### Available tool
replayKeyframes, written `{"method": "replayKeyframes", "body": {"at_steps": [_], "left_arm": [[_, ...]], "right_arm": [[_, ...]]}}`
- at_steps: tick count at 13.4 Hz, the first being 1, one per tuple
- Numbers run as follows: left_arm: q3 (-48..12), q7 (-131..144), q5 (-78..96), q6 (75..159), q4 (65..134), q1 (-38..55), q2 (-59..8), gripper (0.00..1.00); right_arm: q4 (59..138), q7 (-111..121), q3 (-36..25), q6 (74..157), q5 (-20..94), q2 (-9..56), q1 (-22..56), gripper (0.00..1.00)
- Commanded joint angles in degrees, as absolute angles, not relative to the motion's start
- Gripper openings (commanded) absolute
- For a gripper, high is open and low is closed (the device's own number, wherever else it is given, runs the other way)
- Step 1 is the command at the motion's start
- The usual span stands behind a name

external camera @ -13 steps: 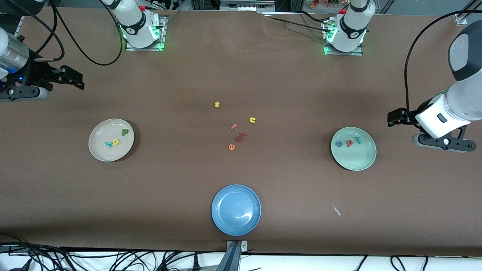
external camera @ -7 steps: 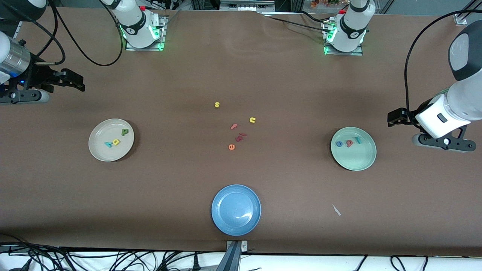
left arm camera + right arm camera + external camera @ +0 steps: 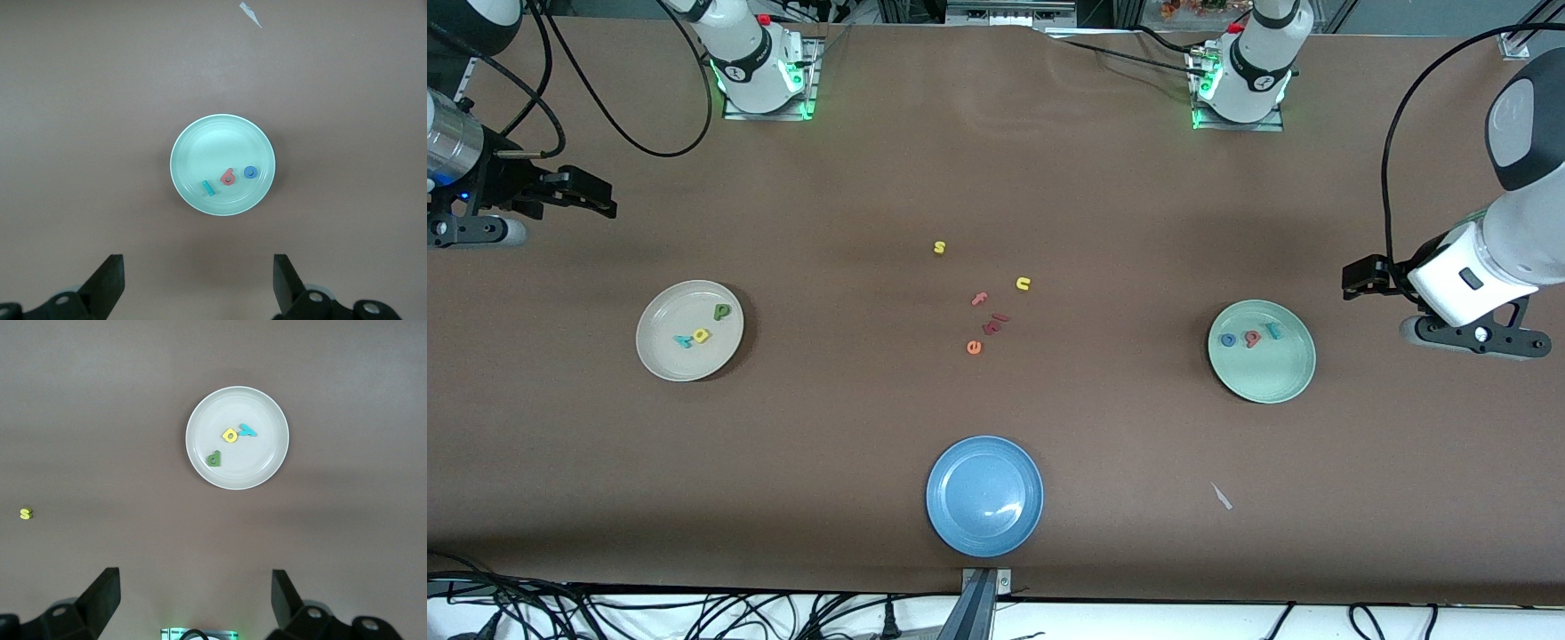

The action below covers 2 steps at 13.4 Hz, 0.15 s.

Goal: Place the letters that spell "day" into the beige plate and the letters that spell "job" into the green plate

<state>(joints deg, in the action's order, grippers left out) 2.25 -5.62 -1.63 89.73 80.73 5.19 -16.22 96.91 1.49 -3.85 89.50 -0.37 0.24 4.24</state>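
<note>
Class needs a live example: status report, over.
Left pincer, right pincer open, empty. Day letters in beige plate; job letters in green plate. Nothing blocking.

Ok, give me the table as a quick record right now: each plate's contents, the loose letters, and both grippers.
beige plate: dark green d, yellow a, teal y
green plate: blue o, red-pink b, teal j
blue plate: no letters in it
loose letters, mid-table: yellow s, yellow u, salmon f, orange e, two dark red pieces
left gripper: open, holds nothing, beside the green plate
right gripper: open, holds nothing, off the beige plate
task state: both words look sorted
</note>
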Motion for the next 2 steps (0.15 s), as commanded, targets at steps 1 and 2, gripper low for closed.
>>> {"method": "replayKeyframes", "body": {"at_steps": [1, 2], "left_arm": [[2.5, -5.4, -0.5, 90.0, 81.2, 5.2, -15.2, 0.98], [2.6, -5.5, -0.5, 90.0, 81.2, 5.2, -15.2, 0.98]], "right_arm": [[95.7, 2.5, -3.9, 88.7, 0.6, 0.6, 4.0, 1.00], [95.7, 2.5, -3.9, 88.7, 0.6, 0.6, 4.0, 1.00]]}}
